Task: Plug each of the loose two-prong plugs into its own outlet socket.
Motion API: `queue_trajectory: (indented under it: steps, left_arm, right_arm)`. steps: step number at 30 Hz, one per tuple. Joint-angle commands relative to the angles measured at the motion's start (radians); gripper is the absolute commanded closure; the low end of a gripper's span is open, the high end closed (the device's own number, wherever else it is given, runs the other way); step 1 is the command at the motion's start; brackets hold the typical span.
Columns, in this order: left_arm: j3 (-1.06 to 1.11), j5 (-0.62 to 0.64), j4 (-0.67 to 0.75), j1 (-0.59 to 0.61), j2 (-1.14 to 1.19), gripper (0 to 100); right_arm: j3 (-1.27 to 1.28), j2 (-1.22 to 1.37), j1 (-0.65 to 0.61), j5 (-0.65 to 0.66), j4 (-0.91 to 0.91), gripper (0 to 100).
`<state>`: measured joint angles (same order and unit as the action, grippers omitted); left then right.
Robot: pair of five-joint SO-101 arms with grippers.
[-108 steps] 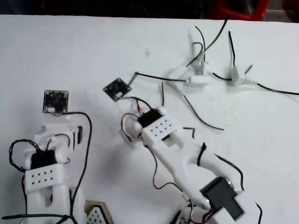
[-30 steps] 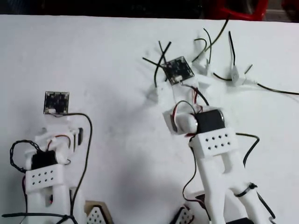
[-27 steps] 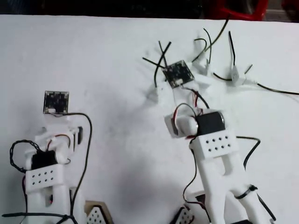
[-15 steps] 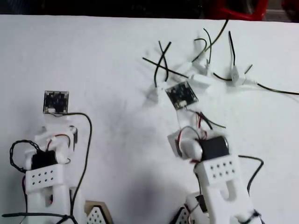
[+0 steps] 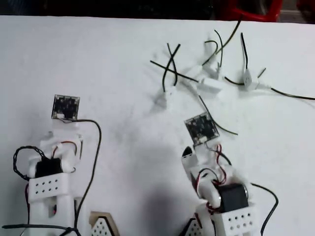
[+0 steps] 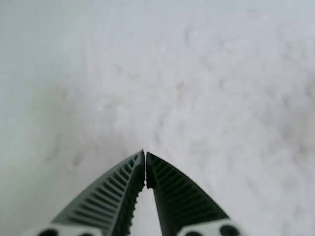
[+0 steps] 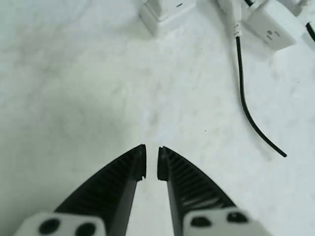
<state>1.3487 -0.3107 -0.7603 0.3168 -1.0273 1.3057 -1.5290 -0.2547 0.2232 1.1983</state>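
Observation:
Several small white plugs and sockets with black leads lie in a cluster at the far right of the table in the high view: a block (image 5: 161,100), a plug (image 5: 209,84) and another piece (image 5: 248,78). The right wrist view shows a white block (image 7: 165,10) and a two-slot socket (image 7: 273,29) with a black lead (image 7: 251,113), well ahead of my right gripper (image 7: 150,155), which is slightly open and holds nothing. My left gripper (image 6: 145,160) is shut over bare table. The left arm (image 5: 47,174) sits near left, the right arm (image 5: 229,206) near right.
The white table (image 5: 98,59) stretches wide between the arms and the cluster. Loose black leads (image 5: 170,69) cross one another around the plugs. A red object (image 5: 256,10) stands beyond the far edge. A tan perforated piece (image 5: 101,223) lies at the near edge.
The right arm swung into the plug cluster, shifting the leads and pieces, then drew back toward the near edge. The left arm edged slightly back and to the right.

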Motion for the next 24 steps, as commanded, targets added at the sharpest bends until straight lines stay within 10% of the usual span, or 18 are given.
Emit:
queue_trajectory:
  steps: [1,24]
  left_arm:
    - [-0.017,-0.011,0.008,-0.019,-0.022,98]
    - [0.262,-0.015,-0.152,-0.134,-0.725,97]
  right_arm:
    - [0.081,-0.116,0.073,0.0,-0.076,95.8]
    - [0.365,-0.269,0.105,0.0,-0.085,95.7]
